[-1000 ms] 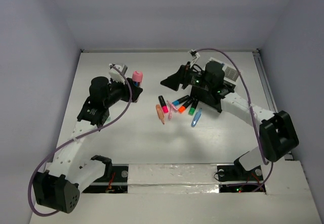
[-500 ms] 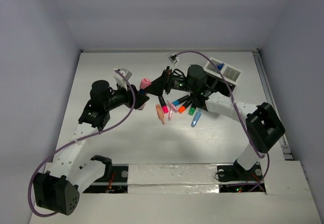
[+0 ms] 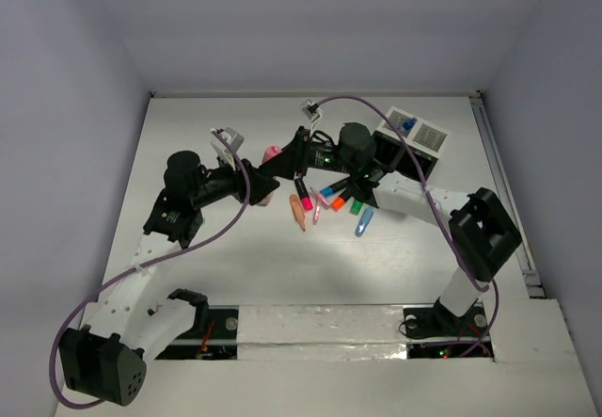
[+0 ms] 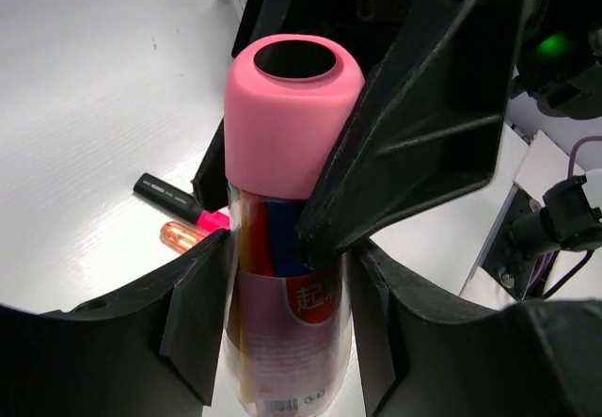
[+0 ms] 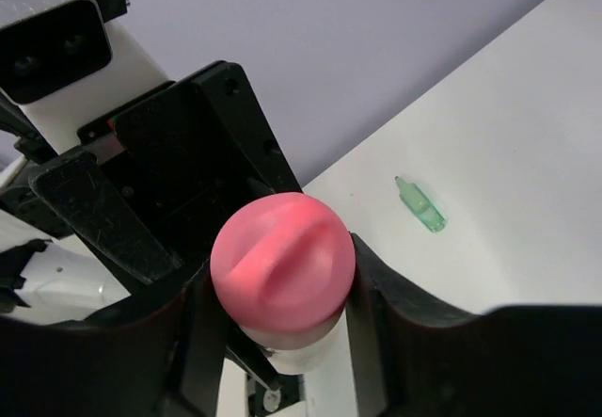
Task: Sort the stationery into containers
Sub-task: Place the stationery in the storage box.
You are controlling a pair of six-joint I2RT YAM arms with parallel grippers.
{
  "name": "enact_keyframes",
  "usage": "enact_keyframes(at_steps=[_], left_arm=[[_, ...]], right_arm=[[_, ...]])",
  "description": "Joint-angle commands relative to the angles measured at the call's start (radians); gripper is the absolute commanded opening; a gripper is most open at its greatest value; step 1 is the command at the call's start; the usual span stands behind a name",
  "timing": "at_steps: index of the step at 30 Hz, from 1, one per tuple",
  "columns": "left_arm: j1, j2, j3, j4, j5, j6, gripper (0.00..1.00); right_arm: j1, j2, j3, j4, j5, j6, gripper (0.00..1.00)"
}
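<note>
Pale walls (image 3: 75, 59) are closing in the white tabletop (image 3: 235, 266) on three sides, and we are watching a handover take shape above its middle, a little toward the far edge. A second ago the right gripper (image 5: 282, 290) was hanging wide open near the middle of the tabletop; now it is reaching across to the left arm and closing in on the pink-capped tube (image 4: 293, 97). Its fingers are pressing against both sides of the pink cap. The left gripper (image 4: 287, 299) is still clamping the tube's clear, labelled body from below and holding it upright off the surface, so both arms are gripping the one piece.

We are reading this as the tube passing to the arm that is nearer the containers. We are judging that the left jaws need to let go before the right arm carries it off. The white chequered box (image 3: 421, 135) is waiting at the far right corner. The coloured markers (image 3: 329, 200) are lying loose near the middle of the tabletop, not yet sorted.
</note>
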Motion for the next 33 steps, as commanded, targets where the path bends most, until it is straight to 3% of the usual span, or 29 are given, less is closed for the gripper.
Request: enact_keyframes(at_steps=[1,3,4,5,10,11,12,18,21,25,29,33], left_arm=[[-0.013,-0.021,0.005,0.062,0.063,0.008,0.1],[-0.024,-0.016,0.008,0.057,0.066,0.01,0.27],[-0.024,-0.016,0.008,0.052,0.069,0.013,0.36],[-0.034,-0.015,0.011,0.049,0.068,0.013,0.52],[-0.044,-0.041,0.014,0.029,0.052,0.03,0.85],[-0.044,-0.047,0.014,0.028,0.054,0.033,0.96],[-0.053,-0.054,0.014,0.025,0.052,0.033,0.99],[-0.053,-0.113,0.014,0.019,0.002,0.041,0.99],[-0.053,-0.136,0.019,-0.001,-0.067,0.044,0.99],[-0.053,-0.145,0.026,-0.034,-0.152,0.035,0.99],[-0.053,-0.153,0.029,-0.041,-0.188,0.019,0.99],[-0.053,-0.163,0.033,-0.055,-0.227,0.019,0.99]], right_arm=[[0.002,-0.012,0.021,0.078,0.07,0.007,0.37],[0.002,-0.018,0.011,0.083,0.102,0.005,0.24],[0.002,-0.021,0.01,0.081,0.114,-0.001,0.23],[0.002,-0.027,0.011,0.077,0.125,-0.019,0.22],[0.002,-0.062,0.053,-0.046,0.283,-0.105,0.1],[-0.024,-0.069,0.057,-0.054,0.3,-0.105,0.08],[-0.039,-0.078,0.065,-0.058,0.311,-0.098,0.05],[-0.229,-0.121,0.059,-0.072,0.341,-0.039,0.04],[-0.294,-0.182,0.031,-0.159,0.432,-0.12,0.05],[-0.343,-0.242,0.018,-0.327,0.716,-0.339,0.05],[-0.39,-0.266,0.007,-0.37,0.849,-0.51,0.05],[-0.414,-0.254,0.008,-0.407,0.92,-0.573,0.05]])
